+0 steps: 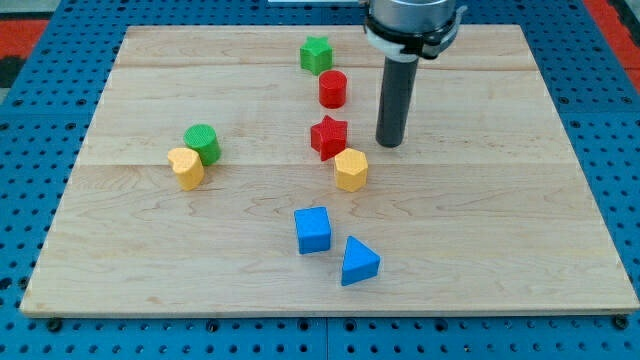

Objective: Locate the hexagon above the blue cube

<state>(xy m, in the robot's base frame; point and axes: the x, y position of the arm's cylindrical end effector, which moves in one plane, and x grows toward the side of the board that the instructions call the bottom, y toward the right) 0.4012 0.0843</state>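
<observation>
A yellow hexagon [350, 169] sits near the board's middle, above and slightly right of the blue cube [313, 230]. My tip [389, 142] rests on the board just up and right of the yellow hexagon, a small gap apart. A red star [328, 137] touches the hexagon's upper left and lies left of my tip. A blue triangular block [359, 262] lies down and right of the blue cube.
A red cylinder [333, 89] and a green star [316, 54] stand above the red star. A green cylinder [203, 143] touches a yellow heart-like block [186, 168] at the view's left. The wooden board [500, 200] rests on a blue pegboard.
</observation>
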